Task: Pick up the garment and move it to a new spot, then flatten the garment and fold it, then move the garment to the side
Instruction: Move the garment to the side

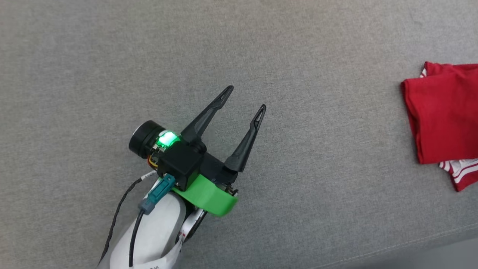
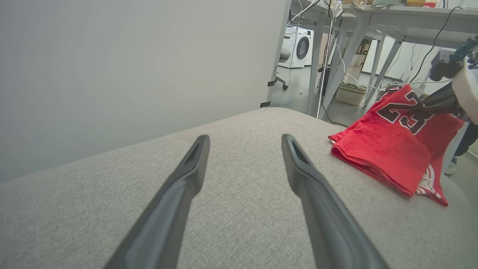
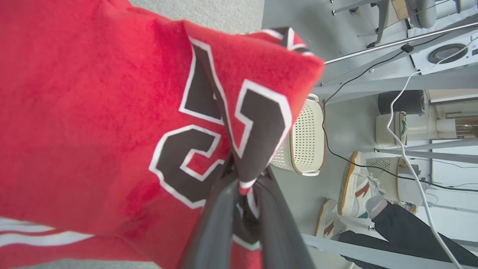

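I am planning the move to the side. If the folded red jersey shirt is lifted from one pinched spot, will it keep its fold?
Probably not: the red jersey shirt drapes limply from where the right gripper pinches it. Its stacked layers look loose, so they may slide apart.

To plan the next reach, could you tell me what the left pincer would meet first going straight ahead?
Probably bare cushion; the shirt lies right of the left pincer's line.

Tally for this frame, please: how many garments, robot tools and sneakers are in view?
1 garment
2 tools: left tool, right tool
2 sneakers
Total: 5
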